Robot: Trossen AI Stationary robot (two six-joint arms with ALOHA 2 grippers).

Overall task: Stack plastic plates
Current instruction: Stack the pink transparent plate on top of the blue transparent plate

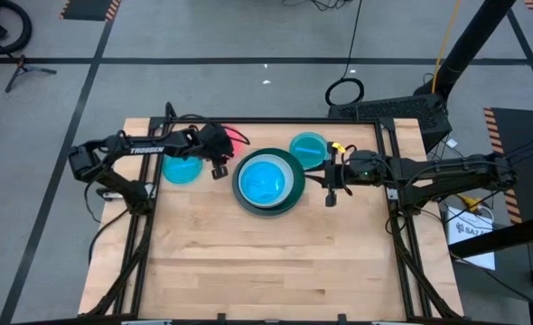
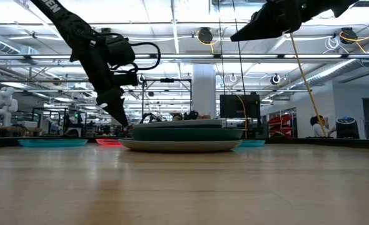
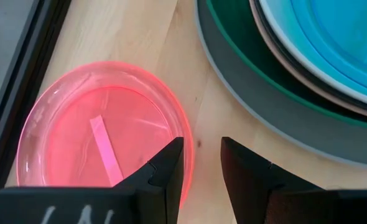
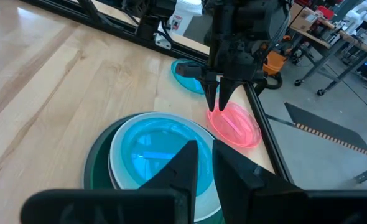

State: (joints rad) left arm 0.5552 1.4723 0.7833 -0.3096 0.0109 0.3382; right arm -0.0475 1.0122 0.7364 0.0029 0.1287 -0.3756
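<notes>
A stack of plates (image 1: 268, 181) stands mid-table: grey at the bottom (image 3: 283, 118), then dark green, thinner rims above, bright blue on top (image 4: 152, 155). The small pink-red plate (image 3: 96, 143) lies flat at the far edge, left of the stack. My left gripper (image 3: 202, 158) is open and points down at this plate's rim nearest the stack. One finger stands over the plate and one over bare wood. Two bright blue plates lie apart, one on the left (image 1: 182, 169) and one far right (image 1: 309, 149). My right gripper (image 1: 327, 178) hovers slightly open, right of the stack. My left gripper comes from above with its fingers (image 3: 168, 165) on either side of the pink-red plate's rim (image 3: 185, 146) on the stack side. I cannot tell whether either finger touches the rim. The plate lies flat on the table.
A black frame rail (image 1: 248, 122) runs close behind the pink-red plate along the far edge, with side rails left and right. The near half of the wooden table (image 1: 266, 262) is bare wood. The room beyond holds racks and machines.
</notes>
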